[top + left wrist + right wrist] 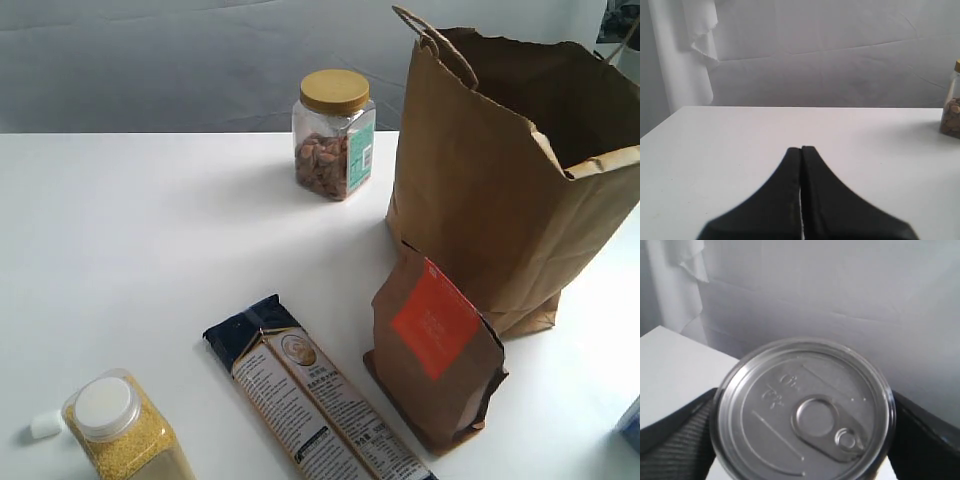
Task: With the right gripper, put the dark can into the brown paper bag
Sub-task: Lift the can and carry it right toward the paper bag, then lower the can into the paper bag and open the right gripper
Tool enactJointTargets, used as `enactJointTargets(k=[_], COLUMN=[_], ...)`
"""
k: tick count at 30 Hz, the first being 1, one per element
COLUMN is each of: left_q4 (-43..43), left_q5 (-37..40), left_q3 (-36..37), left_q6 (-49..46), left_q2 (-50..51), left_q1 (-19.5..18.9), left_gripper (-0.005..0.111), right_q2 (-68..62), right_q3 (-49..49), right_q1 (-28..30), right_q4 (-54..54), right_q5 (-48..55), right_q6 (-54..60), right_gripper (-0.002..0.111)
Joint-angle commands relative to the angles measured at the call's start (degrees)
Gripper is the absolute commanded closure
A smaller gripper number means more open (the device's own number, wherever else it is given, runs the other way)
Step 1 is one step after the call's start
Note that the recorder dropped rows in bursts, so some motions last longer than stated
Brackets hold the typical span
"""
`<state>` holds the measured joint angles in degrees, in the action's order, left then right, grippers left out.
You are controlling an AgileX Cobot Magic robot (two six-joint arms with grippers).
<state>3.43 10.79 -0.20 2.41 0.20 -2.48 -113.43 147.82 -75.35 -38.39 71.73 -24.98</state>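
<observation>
**The can sits in our right end effector**

Our right end effector (802,440) is clamped on the dark can (802,405), with one black finger on each side. We see only the can's top: a round, shiny silver lid with a ring pull tab. Our left end effector (801,150) is pressed together. The brown paper bag (480,190) stands open on the table (150,240).

A staged test bench, not a home: bare white tabletop (150,250), creased grey-white cloth backdrop (150,60) hung behind its far edge.
</observation>
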Motion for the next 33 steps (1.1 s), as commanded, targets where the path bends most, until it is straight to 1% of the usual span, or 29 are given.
enactJointTargets(k=[1, 3, 4, 7, 8, 9, 10, 11, 12, 13, 15, 20, 23, 29, 33], left_q4=[0.1, 0.1, 0.1, 0.1, 0.1, 0.1, 0.1, 0.1, 0.1, 0.1, 0.1, 0.1, 0.1, 0.1, 0.1], left_q5=[0.0, 0.0, 0.0, 0.0, 0.0, 0.0, 0.0, 0.0, 0.0, 0.0, 0.0, 0.0, 0.0, 0.0, 0.0], left_q3=[0.2, 0.2, 0.2, 0.2, 0.2, 0.2, 0.2, 0.2, 0.2, 0.2, 0.2, 0.2, 0.2, 0.2, 0.2], left_q6=[0.2, 0.2, 0.2, 0.2, 0.2, 0.2, 0.2, 0.2, 0.2, 0.2, 0.2, 0.2, 0.2, 0.2, 0.2], left_q2=[-0.2, -0.2, -0.2, -0.2, -0.2, -0.2, -0.2, -0.2, -0.2, -0.2, -0.2, -0.2, -0.2, -0.2, -0.2], left_q1=[0.3, 0.3, 0.3, 0.3, 0.3, 0.3, 0.3, 0.3, 0.3, 0.3, 0.3, 0.3, 0.3, 0.3, 0.3], left_gripper=[0.107, 0.107, 0.107, 0.107, 0.107, 0.107, 0.107, 0.107, 0.107, 0.107, 0.107, 0.107, 0.107, 0.107, 0.107], right_q2=[7.2, 10.9, 14.6, 22.1, 27.0, 29.6, 33.7, 35.7, 38.5, 39.7, 41.0, 38.7, 33.5, 24.9, 23.0], right_q3=[-4.4, -9.1, -14.3, -24.0, -31.2, -34.8, -40.9, -44.1, -48.8, -52.1, -59.9, -68.2, -70.2, -70.4, -73.2], right_q1=[-1.3, -1.3, -1.2, -1.1, 0.8, 2.2, 6.9, 9.9, 15.1, 19.2, 30.4, 41.3, 44.2, 44.6, 44.6], right_q4=[-7.5, -9.2, -10.8, -14.4, -14.1, -13.0, -10.4, -8.4, -3.9, -0.7, 8.7, 17.1, 20.2, 23.2, 24.0], right_q5=[-1.8, -1.8, -1.8, -1.8, -2.5, -4.4, -8.4, -11.0, -15.4, -19.2, -29.7, -39.6, -42.6, -47.3, -53.6], right_q6=[-0.1, -1.5, -3.2, -7.0, -9.9, -11.6, -13.4, -13.4, -13.2, -12.1, -6.7, 0.2, 3.0, 4.4, 4.5], right_gripper=[0.108, 0.108, 0.108, 0.108, 0.108, 0.108, 0.108, 0.108, 0.108, 0.108, 0.108, 0.108, 0.108, 0.108, 0.108])
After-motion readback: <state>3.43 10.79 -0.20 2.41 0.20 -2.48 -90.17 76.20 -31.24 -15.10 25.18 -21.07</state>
